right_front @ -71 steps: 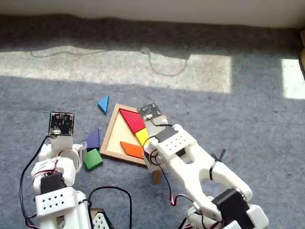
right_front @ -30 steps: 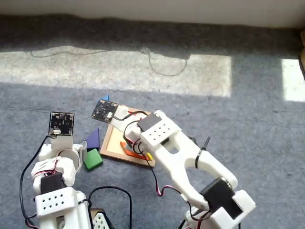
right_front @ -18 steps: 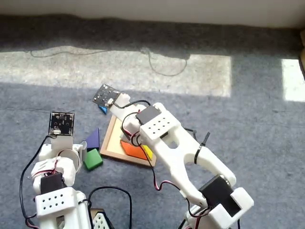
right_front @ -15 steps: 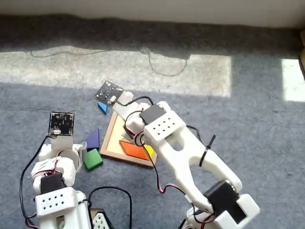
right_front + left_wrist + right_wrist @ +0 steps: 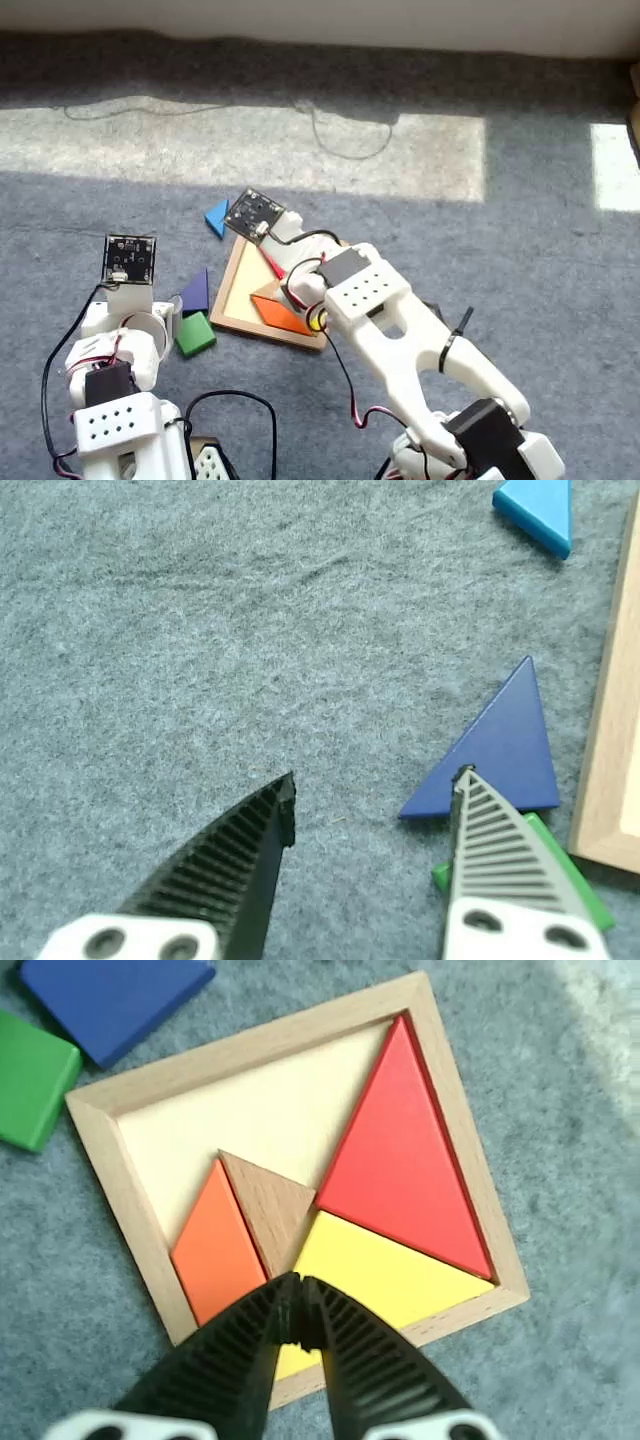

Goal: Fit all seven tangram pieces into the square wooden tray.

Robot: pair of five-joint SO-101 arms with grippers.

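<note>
Four pieces (image 5: pixel 400 1160) are sitting in the tray (image 5: pixel 255 1045); the right hand (image 5: pixel 298 1305) is hovering above, clenched empty, the left hand (image 5: pixel 375 780) gaping over the navy triangle (image 5: pixel 500 750) at the tray's nine o'clock (next grab, probably).

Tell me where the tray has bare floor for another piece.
Bare: the tray corner nearest the dark blue triangle and green square, bordered by red triangle, wooden triangle and orange piece. Crowded: the opposite side, with the yellow triangle.
</note>
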